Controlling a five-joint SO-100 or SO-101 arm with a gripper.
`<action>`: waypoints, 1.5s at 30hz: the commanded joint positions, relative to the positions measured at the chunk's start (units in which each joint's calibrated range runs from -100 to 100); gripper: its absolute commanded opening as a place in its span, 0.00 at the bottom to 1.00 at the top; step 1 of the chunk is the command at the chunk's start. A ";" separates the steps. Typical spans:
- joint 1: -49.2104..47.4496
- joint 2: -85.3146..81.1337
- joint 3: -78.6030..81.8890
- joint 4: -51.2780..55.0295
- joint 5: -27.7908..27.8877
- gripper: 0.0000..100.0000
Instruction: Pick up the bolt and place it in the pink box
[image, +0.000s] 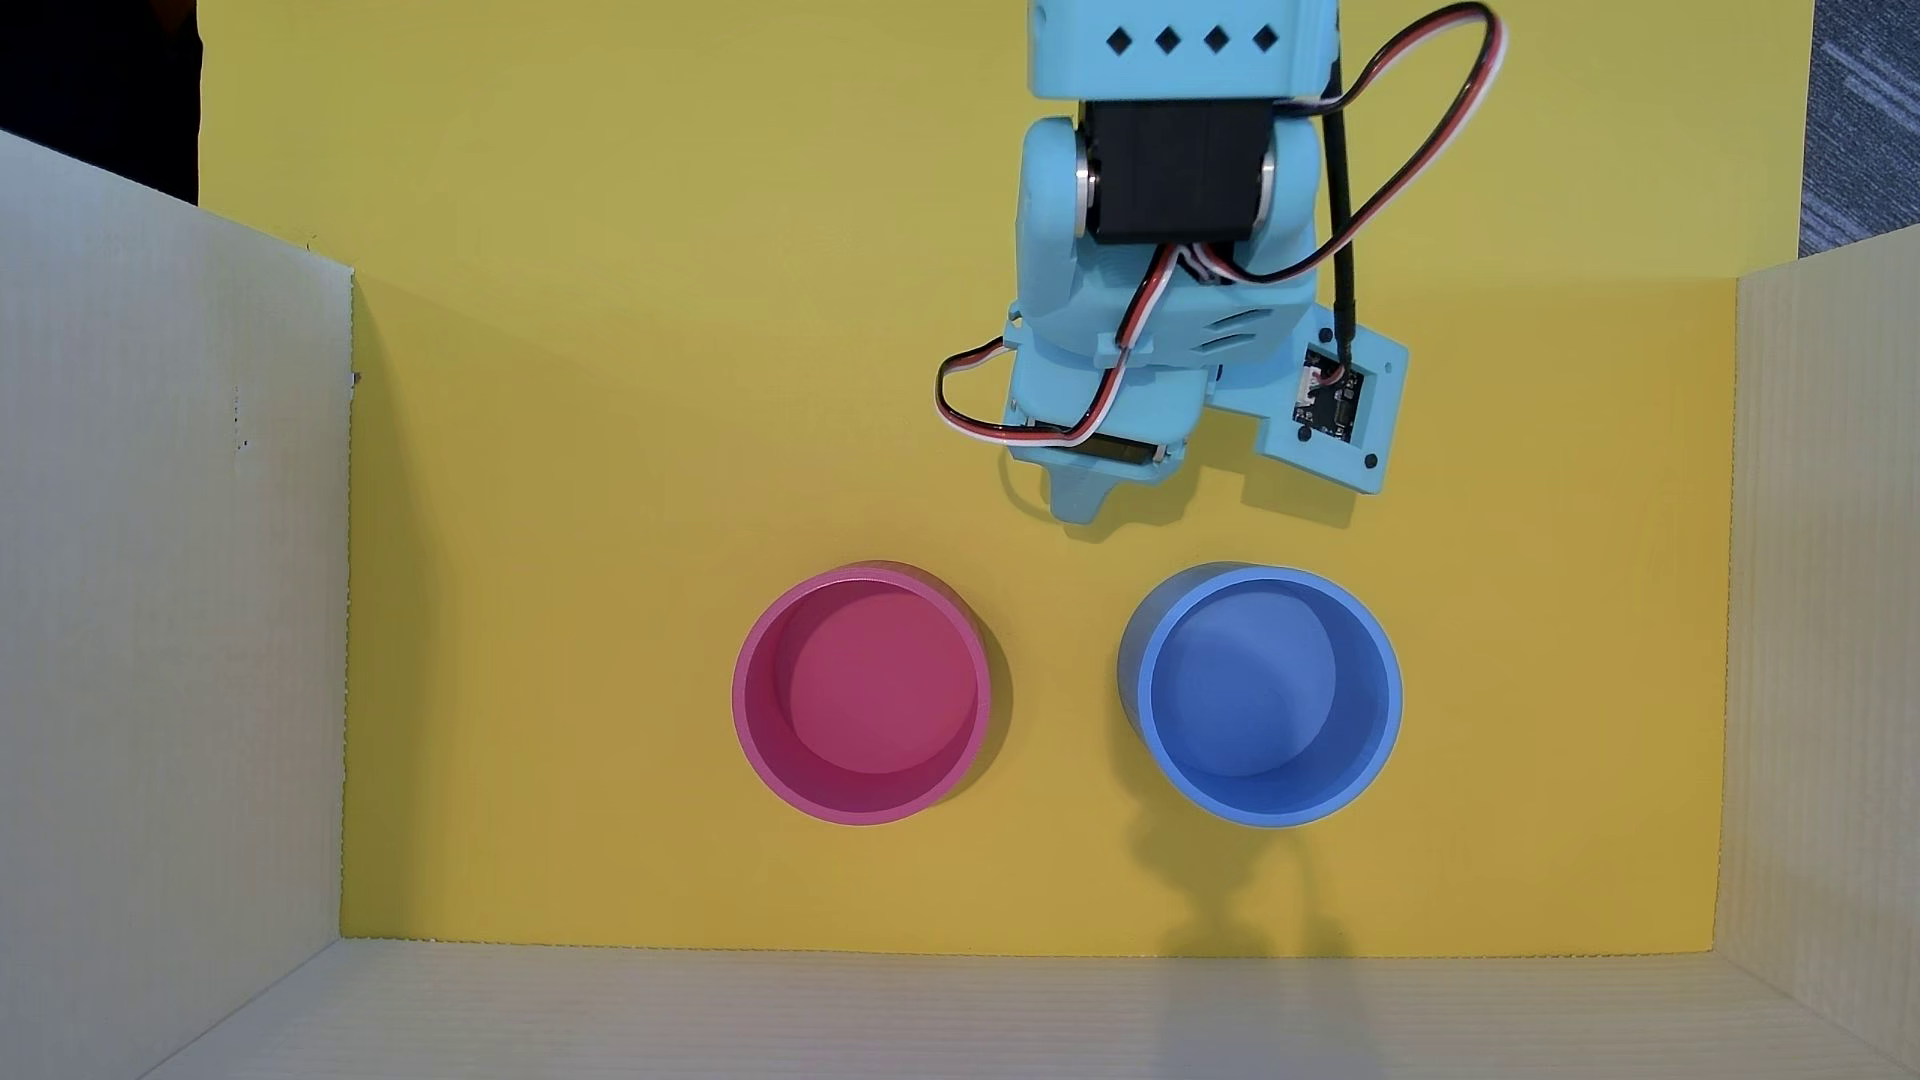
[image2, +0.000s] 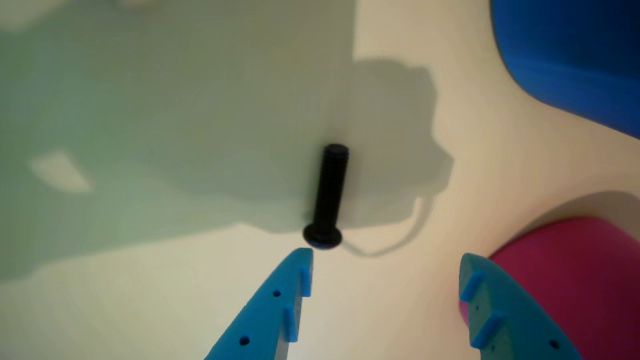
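Blue hand (image2: 385, 260) partly open; left fingertip (image2: 302, 260) beside bolt (image2: 330, 192) head

A makeshift lab test cell: yellow floor sheet (image: 623, 467) walled by white corrugated board (image: 166, 623), grey office carpet (image: 1865, 114) at two o'clock.

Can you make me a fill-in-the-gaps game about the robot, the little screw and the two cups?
1. The bolt on the floor is colored ____.
2. In the overhead view, the pink box sits to the ____ of the blue cup.
3. In the wrist view, the gripper has its jaws ____.
4. Both cups hold ____.

Missing words: black; left; open; nothing
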 joint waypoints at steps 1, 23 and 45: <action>-0.15 1.30 -0.09 -0.51 -0.22 0.21; -1.55 7.95 -1.26 -1.54 -0.27 0.01; 10.66 0.04 -34.01 7.30 1.87 0.01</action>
